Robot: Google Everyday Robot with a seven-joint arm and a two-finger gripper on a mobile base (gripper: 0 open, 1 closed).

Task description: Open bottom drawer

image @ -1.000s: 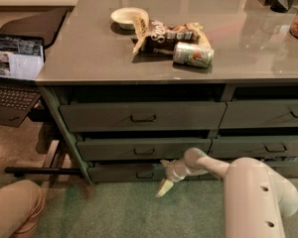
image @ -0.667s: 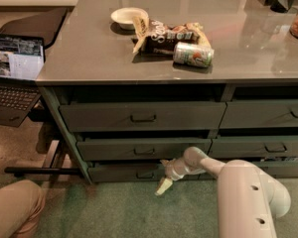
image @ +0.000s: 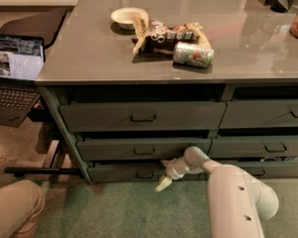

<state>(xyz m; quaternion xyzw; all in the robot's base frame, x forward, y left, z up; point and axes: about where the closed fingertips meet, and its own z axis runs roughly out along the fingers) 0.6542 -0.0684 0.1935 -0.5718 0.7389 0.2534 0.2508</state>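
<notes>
Lowest in the left stack under the counter's (image: 84,58) front edge: the bottom drawer (image: 121,172). Just right of its pull (image: 145,175), the tool (image: 164,174); mostly open. Farther back on top, bowl (image: 126,16), chip bag (image: 169,33), can (image: 192,54).

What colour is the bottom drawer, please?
The bottom drawer is dark green, camera view; the hand is at its front.

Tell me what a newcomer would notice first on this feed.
The big white arm comes in from the bottom right, its gripper low at the front of the bottom drawer, just right of the centre pull. Next comes the clutter on the grey countertop: a tipped green can, a snack bag and a white bowl. An open laptop sits at far left.
</notes>
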